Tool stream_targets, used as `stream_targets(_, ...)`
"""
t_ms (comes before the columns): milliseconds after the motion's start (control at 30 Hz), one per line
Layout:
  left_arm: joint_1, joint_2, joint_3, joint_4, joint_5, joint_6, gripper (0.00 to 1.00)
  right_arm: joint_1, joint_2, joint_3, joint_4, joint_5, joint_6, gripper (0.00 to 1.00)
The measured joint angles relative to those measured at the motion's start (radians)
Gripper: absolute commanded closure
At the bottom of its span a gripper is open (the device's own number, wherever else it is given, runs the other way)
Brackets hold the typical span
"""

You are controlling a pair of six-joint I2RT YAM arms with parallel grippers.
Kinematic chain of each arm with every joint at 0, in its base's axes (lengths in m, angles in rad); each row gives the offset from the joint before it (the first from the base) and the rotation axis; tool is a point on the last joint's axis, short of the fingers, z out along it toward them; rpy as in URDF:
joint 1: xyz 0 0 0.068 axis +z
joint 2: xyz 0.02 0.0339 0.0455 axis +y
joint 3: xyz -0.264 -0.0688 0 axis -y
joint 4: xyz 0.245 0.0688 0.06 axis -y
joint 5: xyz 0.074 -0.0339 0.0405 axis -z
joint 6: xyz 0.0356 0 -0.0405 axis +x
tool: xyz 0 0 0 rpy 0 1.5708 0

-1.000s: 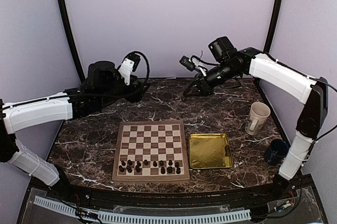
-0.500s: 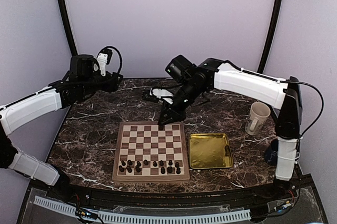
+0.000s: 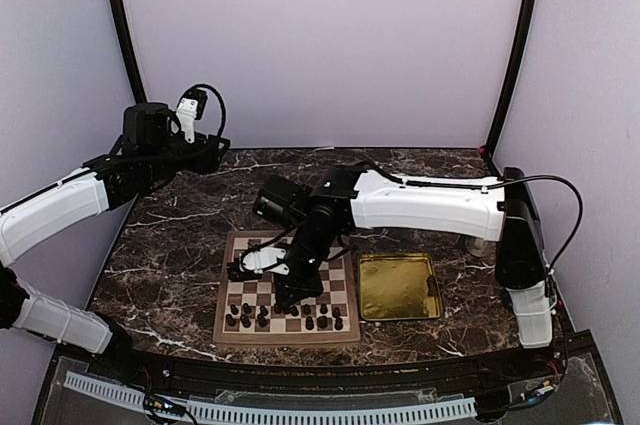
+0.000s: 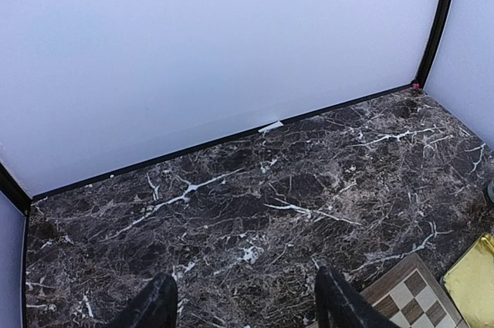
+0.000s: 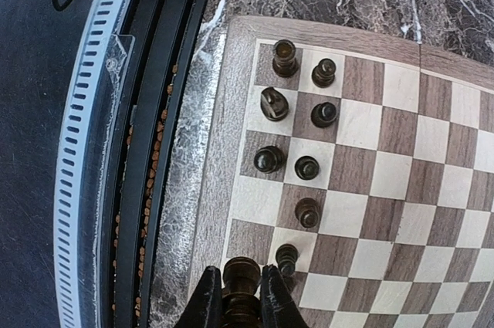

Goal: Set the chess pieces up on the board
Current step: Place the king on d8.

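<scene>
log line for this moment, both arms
right gripper: shut on chess piece, over board near row | left gripper: open, empty, off board

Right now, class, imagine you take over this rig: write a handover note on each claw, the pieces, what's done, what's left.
Left claw: open, holding nothing, over the marble table, off the board.
Right claw: shut on one chess piece, over the nearest row of the board.
Done: other pieces stand in the two nearest rows.
Left: place the held piece; the nearest row shows gaps.
</scene>
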Motion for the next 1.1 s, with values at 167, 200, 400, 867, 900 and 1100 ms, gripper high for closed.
stream_targets(167, 0.0, 0.0, -0.002, 0.0, 0.013, 0.0, 0.38, 0.026, 0.02, 0.0, -0.002, 0.017, -0.003, 0.91)
stream_targets(200, 0.0, 0.0, -0.002, 0.0, 0.017, 0.0, 0.38, 0.027, 0.023, -0.001, -0.002, 0.021, -0.003, 0.91)
stream_targets(400, 0.0, 0.0, -0.003, 0.0, 0.028, 0.0, 0.39, 0.031, 0.026, -0.015, 0.005, 0.037, -0.004, 0.91)
stream_targets(867, 0.0, 0.0, -0.009, 0.0, 0.047, 0.0, 0.39, 0.039, 0.058, -0.051, 0.031, 0.062, -0.004, 0.91)
stream_targets(900, 0.0, 0.0, -0.009, 0.0, 0.048, 0.0, 0.39, 0.039, 0.059, -0.054, 0.032, 0.063, -0.004, 0.91)
stream_targets(1100, 0.0, 0.001, -0.009, 0.0, 0.049, 0.0, 0.39, 0.039, 0.065, -0.066, 0.038, 0.064, -0.007, 0.91)
